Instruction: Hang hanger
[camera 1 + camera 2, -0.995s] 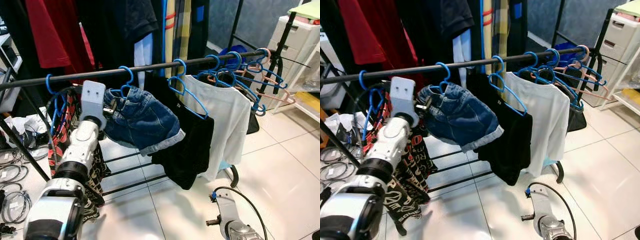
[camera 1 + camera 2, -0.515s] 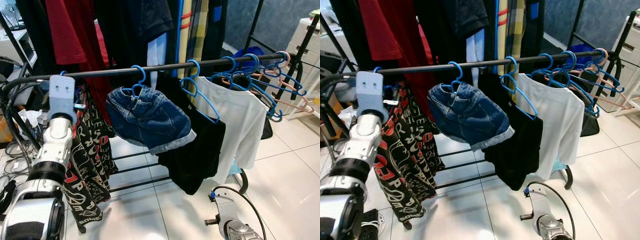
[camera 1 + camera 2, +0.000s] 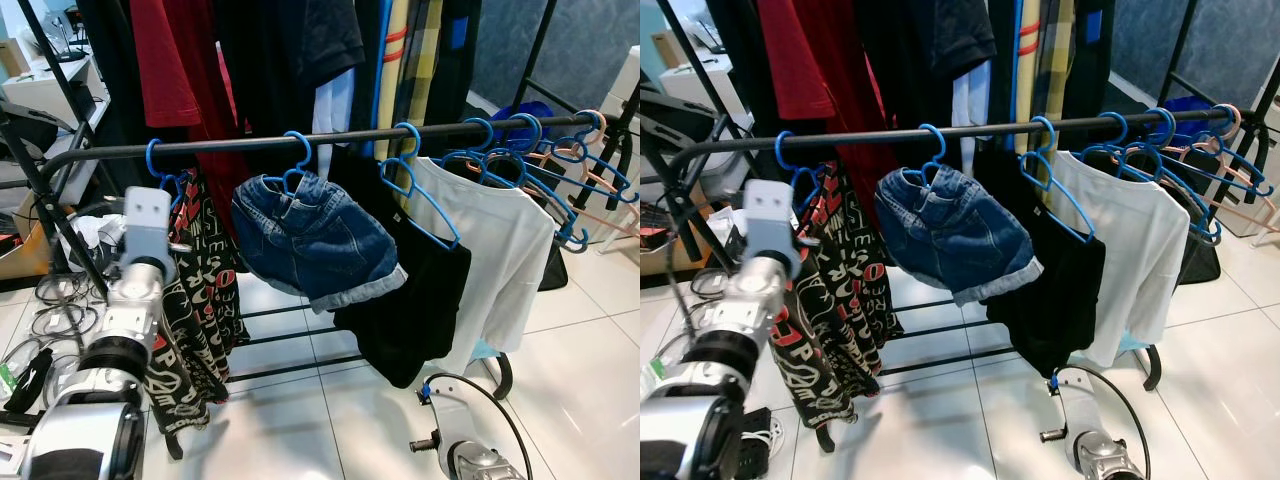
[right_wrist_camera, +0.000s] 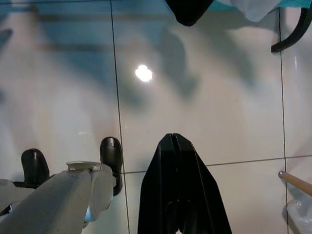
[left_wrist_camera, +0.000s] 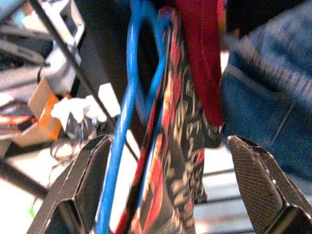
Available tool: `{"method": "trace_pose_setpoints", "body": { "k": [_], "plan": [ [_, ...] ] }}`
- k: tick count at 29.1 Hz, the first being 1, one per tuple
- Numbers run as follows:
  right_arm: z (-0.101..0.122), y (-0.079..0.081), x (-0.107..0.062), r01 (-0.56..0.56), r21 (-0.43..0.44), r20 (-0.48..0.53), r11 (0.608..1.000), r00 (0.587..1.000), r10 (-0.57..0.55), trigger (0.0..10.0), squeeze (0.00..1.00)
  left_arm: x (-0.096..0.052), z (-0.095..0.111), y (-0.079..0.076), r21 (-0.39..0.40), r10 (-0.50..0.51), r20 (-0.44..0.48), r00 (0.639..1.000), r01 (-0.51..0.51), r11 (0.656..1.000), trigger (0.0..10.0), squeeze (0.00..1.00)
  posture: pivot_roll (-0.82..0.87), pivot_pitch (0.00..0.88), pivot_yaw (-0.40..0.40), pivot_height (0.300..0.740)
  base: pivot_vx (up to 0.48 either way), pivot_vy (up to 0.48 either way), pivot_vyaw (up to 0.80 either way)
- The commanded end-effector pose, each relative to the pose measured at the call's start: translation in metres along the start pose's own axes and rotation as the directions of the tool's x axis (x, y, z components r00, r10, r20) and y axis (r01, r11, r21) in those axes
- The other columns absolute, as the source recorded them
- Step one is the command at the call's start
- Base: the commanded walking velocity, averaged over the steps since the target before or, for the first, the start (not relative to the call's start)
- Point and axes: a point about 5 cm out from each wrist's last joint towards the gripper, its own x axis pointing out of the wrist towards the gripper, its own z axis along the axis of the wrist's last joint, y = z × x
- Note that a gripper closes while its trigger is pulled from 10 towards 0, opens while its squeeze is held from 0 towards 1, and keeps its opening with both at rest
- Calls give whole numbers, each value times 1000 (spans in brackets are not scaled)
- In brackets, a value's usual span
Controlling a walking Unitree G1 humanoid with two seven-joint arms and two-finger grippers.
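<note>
Since the earlier frame the left gripper (image 5: 165,195) has drawn back to 7 o'clock of the rail (image 3: 330,138), fingers wide open and empty around the hung blue hanger (image 3: 158,166), whose patterned garment (image 3: 200,300) could snag on withdrawal; right gripper (image 4: 178,185) hangs closed.

My left arm (image 3: 120,330) was raised forward, its left gripper (image 5: 170,190) held with both fingers (image 5: 83,190) spread wide apart. My right arm (image 3: 465,455) hung low, the right gripper (image 4: 178,190) pressed closed, pointing downward.
</note>
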Motion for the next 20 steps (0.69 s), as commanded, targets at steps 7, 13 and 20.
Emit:
{"method": "trace_pose_setpoints", "body": {
  "k": [7, 13, 20],
  "plan": [
    [-7, 4, -1, -8, -12, -6, 1000, 1000, 8, 10000, 0, 12, 34, -3, 35, -36, 71, 997, 33, 999, 10000, 0, -58, 118, 73, 740, 0, 0, 0],
    [-12, 7, -1, -11, -1, -3, 1000, 1000, 11, 10000, 0, 16, 38, -1, 92, -31, 36, 999, 27, 995, 10000, 0, -62, 153, 88, 740, 0, 0, 0],
    [-18, 11, -2, -18, 15, 1, 1000, 1000, 18, 10000, 0, 19, 40, 21, -1, 97, -2, 995, -97, 995, 10000, 0, -62, 183, 101, 740, 0, 0, 0]
  ]
}}
